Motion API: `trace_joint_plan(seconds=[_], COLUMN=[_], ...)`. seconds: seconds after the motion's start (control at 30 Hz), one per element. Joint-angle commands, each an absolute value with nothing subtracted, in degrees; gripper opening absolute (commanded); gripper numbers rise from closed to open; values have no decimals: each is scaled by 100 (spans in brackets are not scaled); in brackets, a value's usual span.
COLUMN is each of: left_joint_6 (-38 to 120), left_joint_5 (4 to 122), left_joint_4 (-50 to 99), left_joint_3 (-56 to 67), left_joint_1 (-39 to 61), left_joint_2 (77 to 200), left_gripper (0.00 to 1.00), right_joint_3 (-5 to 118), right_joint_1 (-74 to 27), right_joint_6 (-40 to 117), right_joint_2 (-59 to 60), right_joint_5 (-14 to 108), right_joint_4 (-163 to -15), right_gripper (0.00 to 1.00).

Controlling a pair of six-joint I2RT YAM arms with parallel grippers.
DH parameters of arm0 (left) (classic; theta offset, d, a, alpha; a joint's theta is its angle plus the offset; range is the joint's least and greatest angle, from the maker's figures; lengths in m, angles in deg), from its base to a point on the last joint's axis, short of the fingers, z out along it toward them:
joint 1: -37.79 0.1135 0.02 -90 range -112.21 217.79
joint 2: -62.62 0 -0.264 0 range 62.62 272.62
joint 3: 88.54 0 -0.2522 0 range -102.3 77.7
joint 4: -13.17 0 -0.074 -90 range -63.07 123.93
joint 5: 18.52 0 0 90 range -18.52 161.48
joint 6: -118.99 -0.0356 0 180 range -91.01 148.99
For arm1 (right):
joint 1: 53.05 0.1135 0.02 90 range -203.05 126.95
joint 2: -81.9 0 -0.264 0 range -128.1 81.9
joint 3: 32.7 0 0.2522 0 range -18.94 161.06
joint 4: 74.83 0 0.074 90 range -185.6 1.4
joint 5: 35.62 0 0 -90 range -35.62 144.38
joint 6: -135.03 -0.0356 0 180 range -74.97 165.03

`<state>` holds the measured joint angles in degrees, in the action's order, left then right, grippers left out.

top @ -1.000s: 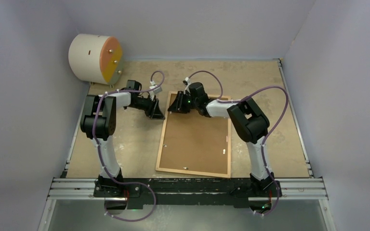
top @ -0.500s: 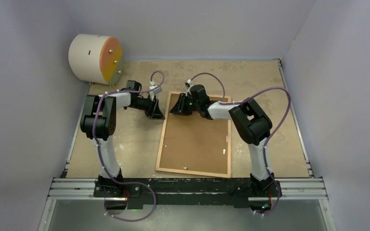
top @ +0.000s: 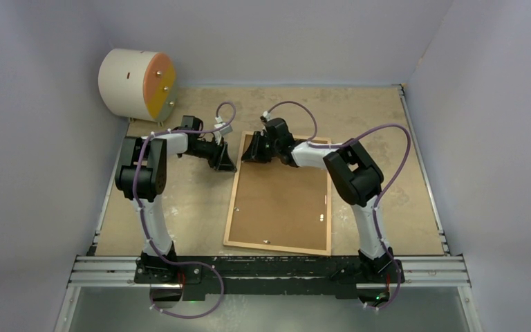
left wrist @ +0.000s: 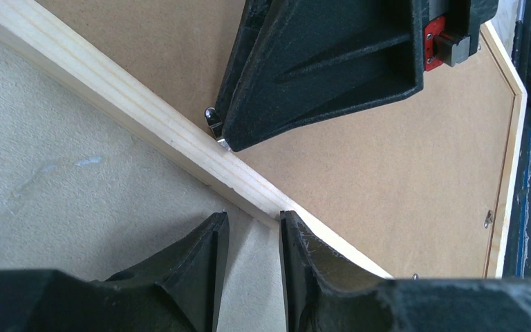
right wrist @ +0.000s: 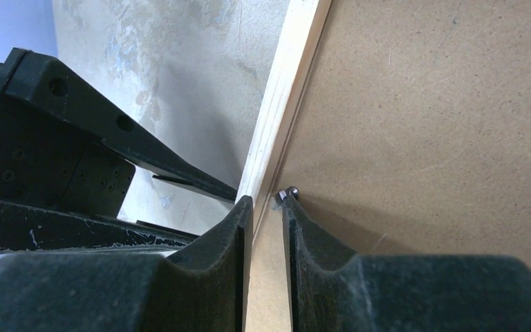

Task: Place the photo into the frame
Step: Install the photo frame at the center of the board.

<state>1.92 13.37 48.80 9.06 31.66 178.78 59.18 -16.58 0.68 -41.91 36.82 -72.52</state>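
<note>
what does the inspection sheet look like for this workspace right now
surface: tan table, worn, with pale patches
job's things: wooden frame lies backing side up, brown backing board in it, small metal tab at its edge; photo not seen
clutter: white drum with an orange end, far left corner
claws: left claw at the frame's outer edge, right claw over the frame's inner edge beside the tab; both narrowly parted, neither seen holding anything
cables: purple cables loop along both arms
surroundings: plain pale walls, metal rail at the near edge
</note>
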Motion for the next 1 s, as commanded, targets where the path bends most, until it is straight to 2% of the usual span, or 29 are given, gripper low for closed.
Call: trace_joint_plan(seconds=[0.0, 0.23, 0.67, 0.97], left_joint_6=[-18, -19, -76, -118], left_joint_5=[1866, 1876, 1897, 1915], left_joint_4=[4987, 4969, 4971, 5048], left_joint_3=[1124, 1142, 1169, 1150], left_joint_1=[3094, 3094, 3089, 3093], left_joint_2=[18022, 17998, 18000, 17973], left_gripper=[34, 34, 34, 34], right_joint_3=[6088, 6063, 5366, 5249], right_joint_1=[-1534, -1525, -1430, -1420], right_joint_6=[80, -352, -1848, -2063], right_joint_2=[-4405, -4430, -4264, -4148], right_joint_5=[4067, 4328, 4714, 4527], right_joint_4=[-7827, -7688, -6573, -6365], right_gripper=[25, 25, 24, 27])
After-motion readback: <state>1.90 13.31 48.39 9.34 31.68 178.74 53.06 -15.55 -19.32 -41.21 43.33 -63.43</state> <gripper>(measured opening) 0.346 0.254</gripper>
